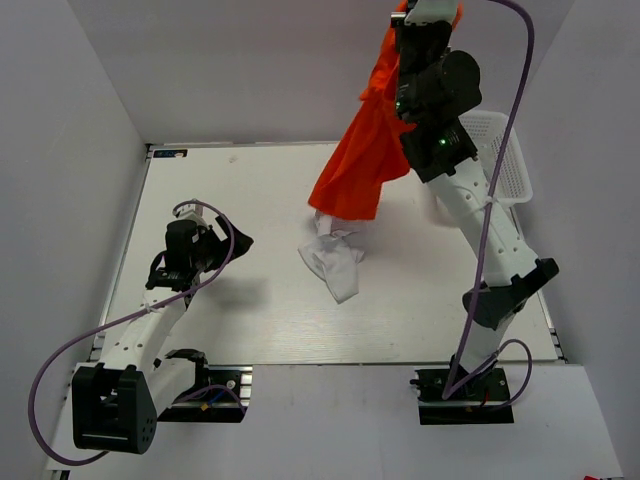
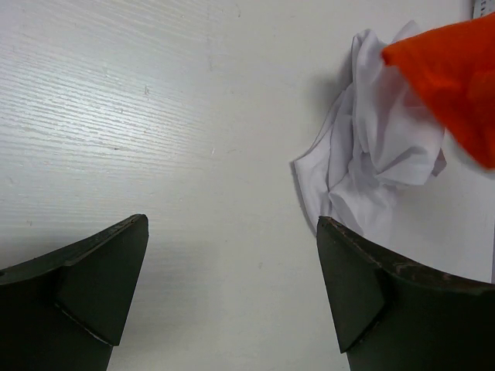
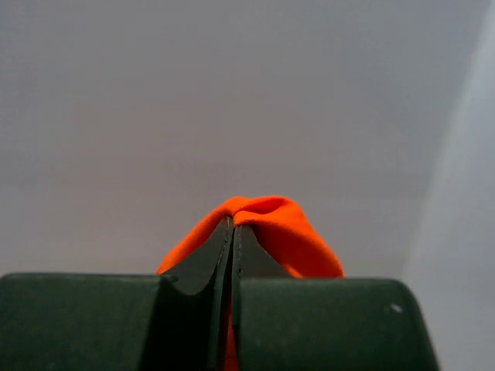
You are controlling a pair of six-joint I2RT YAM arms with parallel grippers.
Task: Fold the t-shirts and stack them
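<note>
Cloth hung from the right end effector [image 3: 233, 226], whose fingers were pinched tight on a bunched fold of the orange t-shirt [image 1: 365, 160]. Its long axis ran almost straight down from that grip, slanting toward the left arm, the hem ending over the crumpled white t-shirt [image 1: 335, 262] on the worktop [image 1: 260, 320]. The left end effector [image 2: 232, 222] sat low, fingers spread wide; the white t-shirt lay ahead and to its right, plain worktop ahead and to its left. A white basket [image 1: 505, 165] stood behind the right arm, at the worktop's edge.
</note>
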